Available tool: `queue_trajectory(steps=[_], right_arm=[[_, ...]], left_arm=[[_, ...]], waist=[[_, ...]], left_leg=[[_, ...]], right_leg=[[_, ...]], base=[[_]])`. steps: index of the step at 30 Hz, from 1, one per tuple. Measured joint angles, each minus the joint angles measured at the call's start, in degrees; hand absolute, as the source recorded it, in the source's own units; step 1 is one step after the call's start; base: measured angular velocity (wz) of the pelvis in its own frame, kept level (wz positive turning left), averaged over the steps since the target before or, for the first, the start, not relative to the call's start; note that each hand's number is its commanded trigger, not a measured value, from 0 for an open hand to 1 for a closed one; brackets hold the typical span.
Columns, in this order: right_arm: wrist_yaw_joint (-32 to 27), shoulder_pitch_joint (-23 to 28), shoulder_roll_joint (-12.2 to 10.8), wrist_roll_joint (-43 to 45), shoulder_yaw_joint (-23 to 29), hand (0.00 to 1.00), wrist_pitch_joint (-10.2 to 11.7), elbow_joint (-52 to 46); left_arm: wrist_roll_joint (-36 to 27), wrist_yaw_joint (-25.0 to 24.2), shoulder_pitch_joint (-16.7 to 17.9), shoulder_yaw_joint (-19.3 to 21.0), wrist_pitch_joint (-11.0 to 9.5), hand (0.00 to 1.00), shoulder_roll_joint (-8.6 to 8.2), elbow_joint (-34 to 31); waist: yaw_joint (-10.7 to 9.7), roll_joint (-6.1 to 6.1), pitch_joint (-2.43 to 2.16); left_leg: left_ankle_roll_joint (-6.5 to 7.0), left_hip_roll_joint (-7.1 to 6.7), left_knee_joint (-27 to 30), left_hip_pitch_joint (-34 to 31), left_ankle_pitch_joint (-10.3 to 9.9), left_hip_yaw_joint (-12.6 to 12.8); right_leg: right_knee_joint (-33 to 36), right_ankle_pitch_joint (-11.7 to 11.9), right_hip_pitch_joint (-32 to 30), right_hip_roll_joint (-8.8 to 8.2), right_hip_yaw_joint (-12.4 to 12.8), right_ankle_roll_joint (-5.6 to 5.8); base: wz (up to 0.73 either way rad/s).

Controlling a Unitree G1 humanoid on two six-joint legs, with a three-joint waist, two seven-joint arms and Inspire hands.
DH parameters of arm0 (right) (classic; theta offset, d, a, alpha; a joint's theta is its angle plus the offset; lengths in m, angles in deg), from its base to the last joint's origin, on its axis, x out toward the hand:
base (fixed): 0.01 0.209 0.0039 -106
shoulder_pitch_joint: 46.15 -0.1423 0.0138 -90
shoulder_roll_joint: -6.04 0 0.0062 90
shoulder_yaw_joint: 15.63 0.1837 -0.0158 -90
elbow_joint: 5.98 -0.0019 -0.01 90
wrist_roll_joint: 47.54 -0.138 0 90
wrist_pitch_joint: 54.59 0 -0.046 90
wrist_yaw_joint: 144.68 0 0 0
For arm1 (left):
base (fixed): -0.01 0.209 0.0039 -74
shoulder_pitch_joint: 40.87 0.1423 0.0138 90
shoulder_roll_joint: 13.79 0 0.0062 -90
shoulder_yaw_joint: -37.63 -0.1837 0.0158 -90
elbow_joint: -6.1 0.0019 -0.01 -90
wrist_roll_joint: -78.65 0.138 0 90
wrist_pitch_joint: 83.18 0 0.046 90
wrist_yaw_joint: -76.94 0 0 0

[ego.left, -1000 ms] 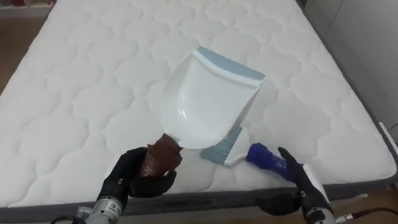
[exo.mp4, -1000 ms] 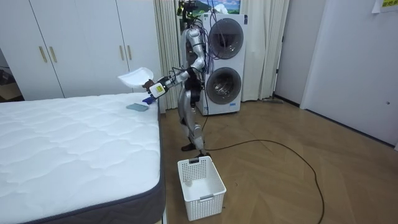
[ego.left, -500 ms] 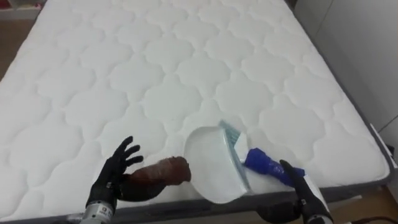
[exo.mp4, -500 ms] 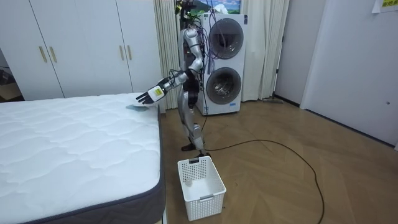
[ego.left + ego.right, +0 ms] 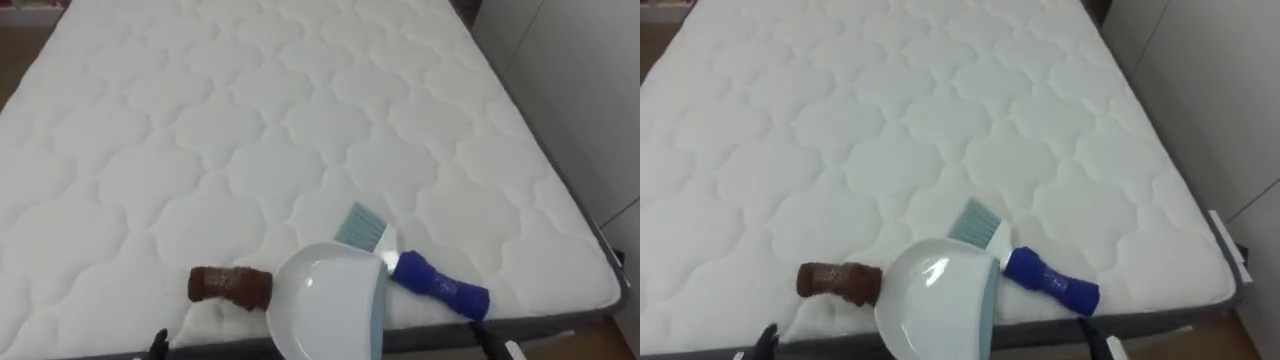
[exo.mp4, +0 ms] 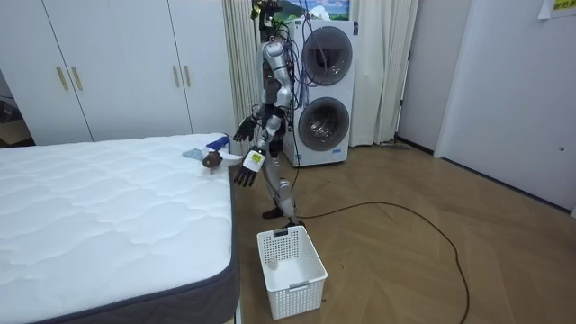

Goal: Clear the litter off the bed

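Dustpan (image 5: 322, 303) lies at the bed's (image 5: 200, 120) near edge, with the brush (image 5: 425, 277) against its right side. Left hand (image 6: 245, 171) and right hand (image 6: 243, 129) hang spread and empty just off that edge, clear of the dustpan.

Bright, even light all over the bed (image 5: 300, 120), nothing harsh!
Shadows are soft and sit close under things. The quilting shows as faint grey dimples across the bed, and a pale shadow hugs the dustpan (image 5: 325, 305) at the bed's near edge. There's a small white glint on the pan's glossy bowl. In the room view the floor (image 6: 405, 252) beyond the bed's foot has a mild sheen, and the bed's side lies in shade.
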Motion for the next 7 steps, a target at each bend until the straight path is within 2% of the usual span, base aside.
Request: queue_trajectory(steps=[1,4,7], right_arm=[[0.1,0.2,-0.2,0.1,0.8,0.00,-0.4,2.1],[1.2,-0.1,-0.1,0.1,2.9,0.00,-1.4,7.7],[2.3,-0.1,-0.1,0.4,3.4,0.00,-2.5,10.4]], left_arm=[[0.3,-0.1,0.1,1.2,1.0,0.00,-0.09,2.6],[0.4,-0.4,0.7,4.1,2.2,0.00,0.00,7.4],[1.5,-0.4,1.0,4.6,3.7,0.00,0.43,9.8]], waist=[[0.0,0.03,0.03],[0.1,0.22,0.14],[0.0,0.30,0.16]], left_leg=[[0.00,0.05,-0.1,0.2,0.0,0.0],[0.00,-0.01,-0.5,0.5,0.0,0.0],[0.00,-0.05,-0.5,0.6,0.0,0.0]], right_leg=[[-0.1,0.1,0.2,0.02,0.0,-0.02],[-0.1,0.1,0.4,0.01,-0.1,0.00],[-0.1,0.1,0.5,0.02,0.0,0.01]], base=[[0.00],[0.00],[0.00]])
